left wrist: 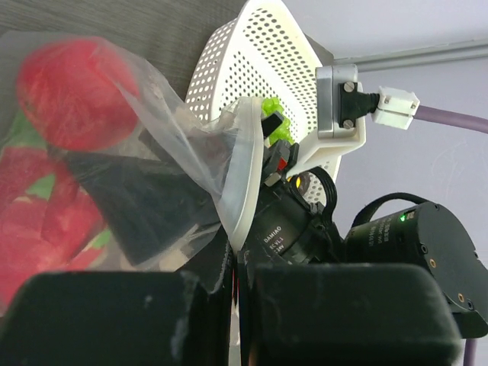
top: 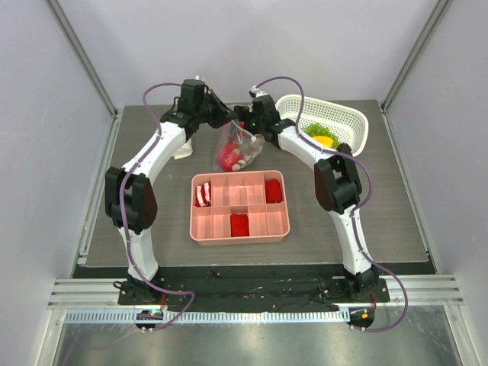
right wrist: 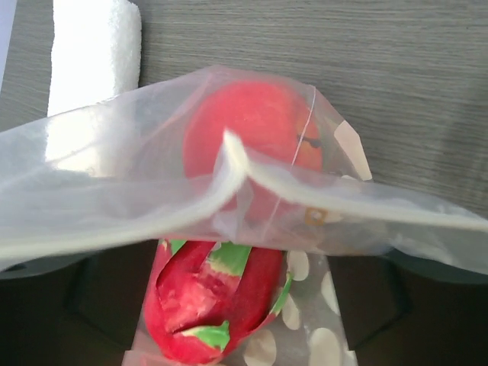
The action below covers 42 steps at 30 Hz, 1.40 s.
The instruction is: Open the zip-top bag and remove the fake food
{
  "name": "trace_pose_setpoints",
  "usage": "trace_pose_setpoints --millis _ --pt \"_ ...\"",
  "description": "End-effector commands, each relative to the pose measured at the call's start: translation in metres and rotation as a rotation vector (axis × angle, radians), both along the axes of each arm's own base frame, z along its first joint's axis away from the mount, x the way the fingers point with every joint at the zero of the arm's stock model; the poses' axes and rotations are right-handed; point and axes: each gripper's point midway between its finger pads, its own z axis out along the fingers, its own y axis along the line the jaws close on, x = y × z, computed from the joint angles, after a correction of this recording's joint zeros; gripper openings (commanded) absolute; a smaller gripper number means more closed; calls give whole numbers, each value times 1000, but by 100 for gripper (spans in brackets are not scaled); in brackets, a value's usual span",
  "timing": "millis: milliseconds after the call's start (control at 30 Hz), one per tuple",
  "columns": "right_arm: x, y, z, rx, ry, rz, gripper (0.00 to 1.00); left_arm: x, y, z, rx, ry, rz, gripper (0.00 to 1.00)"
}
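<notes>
The zip-top bag (top: 241,146) hangs lifted over the far middle of the table (top: 366,213), just beyond the pink tray (top: 200,229), with red and green fake food (right wrist: 229,297) bunched in its bottom. The left gripper (top: 223,123) is clamped tight on the bag's zip edge from the left. The right gripper (top: 248,124), at the bag's right, has its jaws spread wide, the bag's mouth lying loose across the gap. A white rolled cloth (top: 183,149) lies left of the bag, and a white basket (top: 347,126) with green and yellow pieces (top: 322,136) stands to the far right.
</notes>
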Motion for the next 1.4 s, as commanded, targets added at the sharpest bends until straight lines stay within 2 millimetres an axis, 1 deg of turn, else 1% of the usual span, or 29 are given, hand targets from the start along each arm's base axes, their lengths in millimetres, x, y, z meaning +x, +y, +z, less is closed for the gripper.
trace_pose_setpoints --millis 0,200,300,333,433,467,500,533,567,600,633,667,700,767,800,867,900,933,967,1000,1033,1100,1167,1200,1233,1267,1300,1333,1367 --pt "23 2 28 10 -163 -7 99 -1 -4 14 5 -39 -24 0" --pt "37 14 25 48 -255 25 99 0 -4 15 18 -34 -24 0" --pt "39 25 25 84 -298 39 100 1 -4 12 30 -27 -33 0" --pt "39 27 15 80 -285 39 100 0 -3 12 35 -22 -35 0" --pt "34 39 9 109 -289 74 100 0 -4 8 48 -6 -50 0" --pt "35 37 9 98 -296 59 100 2 -6 2 51 6 -56 0" --pt "36 33 7 79 -285 29 100 1 -9 3 46 9 -72 0" --pt "38 28 8 70 -284 10 99 3 -13 10 39 -6 -79 0" --pt "38 26 17 69 -294 3 100 4 -15 9 35 -4 -81 0" --pt "39 24 20 52 -286 10 100 4 -18 12 20 -4 -91 0" --pt "38 22 22 39 -284 23 100 6 -22 18 -5 -7 -87 0" --pt "37 20 32 26 -296 32 100 8 -25 30 -27 -31 -89 0" --pt "35 15 33 -16 -299 41 100 9 -29 35 -42 -39 -89 0" --pt "34 8 43 -53 -304 35 100 9 -32 48 -88 -42 -73 0" --pt "29 4 38 -88 -269 43 99 9 -33 60 -112 -68 -65 0" --pt "26 -4 42 -131 -266 56 100 7 -30 74 -163 -68 -18 0" --pt "20 -7 45 -147 -251 69 100 7 -29 74 -181 -76 -1 0" --pt "17 -7 48 -154 -253 82 100 0 -25 90 -213 -101 14 0" --pt "15 -9 49 -157 -248 85 100 0 -21 94 -243 -99 47 0" --pt "12 -9 51 -154 -244 93 100 -3 -19 87 -248 -80 65 0" --pt "11 -6 53 -151 -249 110 100 -5 -13 99 -269 -107 77 0" --pt "12 0 54 -126 -255 131 99 -6 -8 96 -297 -88 102 0" --pt "16 4 44 -121 -248 136 100 -6 -1 81 -299 -60 116 0" --pt "20 8 49 -107 -263 131 100 -4 4 75 -294 -51 123 0" --pt "25 10 36 -110 -250 130 100 -5 7 63 -282 -32 128 0" --pt "27 13 33 -94 -245 130 100 -3 16 61 -280 -35 144 0" --pt "32 19 40 -74 -264 133 99 -2 20 55 -278 -24 144 0" --pt "35 21 38 -64 -266 126 99 -3 22 44 -270 -4 146 0" --pt "36 25 30 -56 -263 122 100 -2 28 42 -269 -3 152 0"
